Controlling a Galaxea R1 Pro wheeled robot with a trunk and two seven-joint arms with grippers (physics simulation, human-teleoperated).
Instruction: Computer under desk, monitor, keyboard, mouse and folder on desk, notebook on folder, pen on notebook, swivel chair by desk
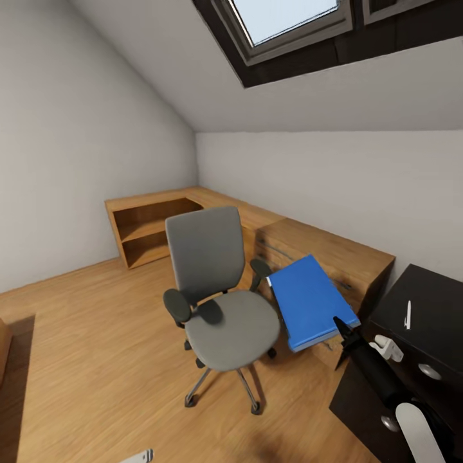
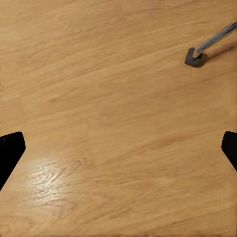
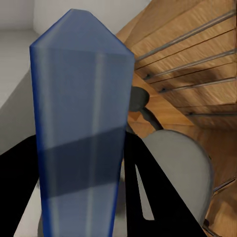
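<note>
Blue and held off the seat, the folder [image 1: 312, 302] is clamped in the right gripper [image 1: 342, 326] between the grey swivel chair [image 1: 218, 296] and the black table [image 1: 418, 334], where the pen [image 1: 408, 315] lies, while the left gripper [image 2: 118, 148] hangs spread apart over wooden floor [image 2: 108, 89].

floor [image 1: 96, 360]: light wood planks, pretty glossy; in the left wrist view it's boards with a shiny patch and one leg of the chair base
on the floor: swivel chair [image 1: 218, 302] standing on its chrome star base, castors down, near the middle of the room
also on the floor: low wooden shelf unit [image 1: 151, 228] in the far corner, and a light-wood chest [image 1: 325, 257] with bar handles along the wall
bench [image 1: 427, 321]: black, at the right edge, drawer unit with round silver knobs
on the bench: thin white pen [image 1: 408, 315] lying on top
</note>
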